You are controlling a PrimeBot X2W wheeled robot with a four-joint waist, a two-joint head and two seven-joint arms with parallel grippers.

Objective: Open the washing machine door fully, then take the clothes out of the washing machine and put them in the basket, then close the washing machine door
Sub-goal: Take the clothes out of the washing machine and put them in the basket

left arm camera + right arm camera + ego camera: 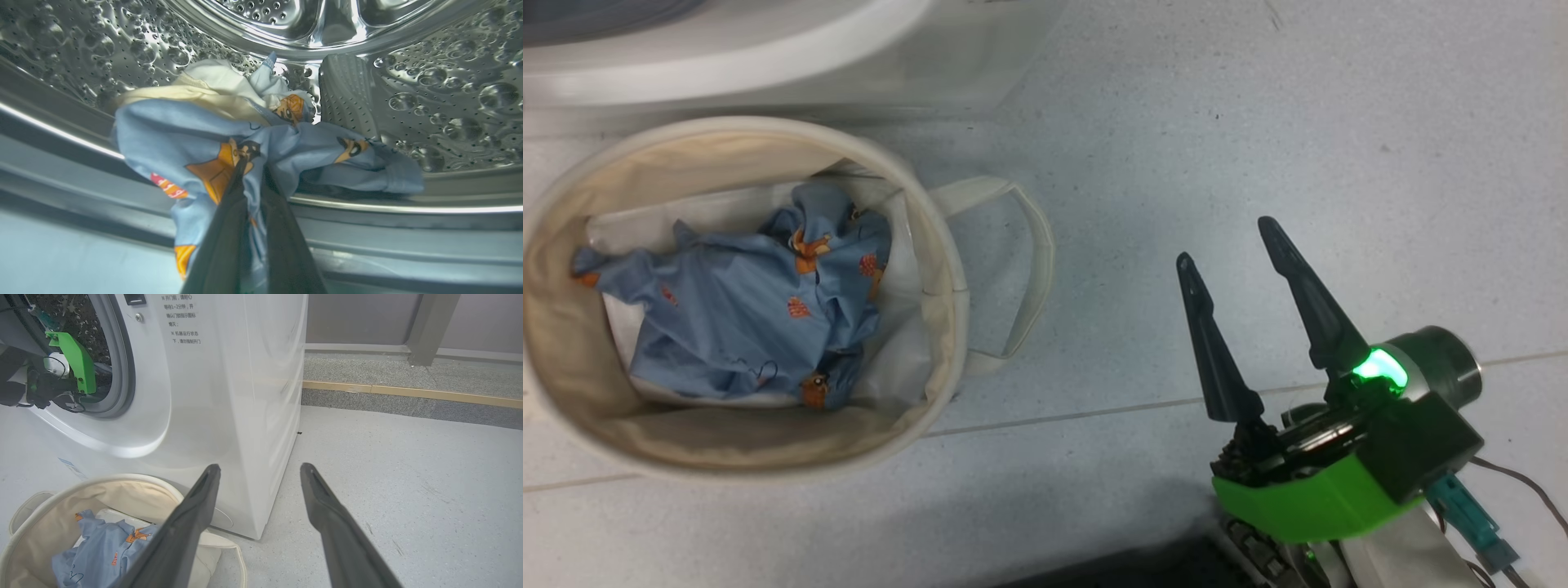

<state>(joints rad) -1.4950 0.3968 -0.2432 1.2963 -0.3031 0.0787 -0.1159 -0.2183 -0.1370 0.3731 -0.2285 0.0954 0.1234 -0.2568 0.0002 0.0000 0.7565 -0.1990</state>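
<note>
Nearest to you, the right gripper (1225, 241) hangs above the floor (1258, 122), its jaws spread wide and nothing between them. To its left the basket (727, 124) stands on the floor, just in front of the washing machine (229, 396), near its front corner. One blue garment (752, 310) with orange figures lies crumpled inside the basket, on a white sheet (894, 359). Farther away, the left gripper (254, 171) is inside the steel drum (449, 81). Its jaws are clenched on a second blue garment (184, 139). This garment lies at the front edge of the drum and partly hangs over that edge. Its cream-white part is bunched up behind, toward the back of the drum.
</note>
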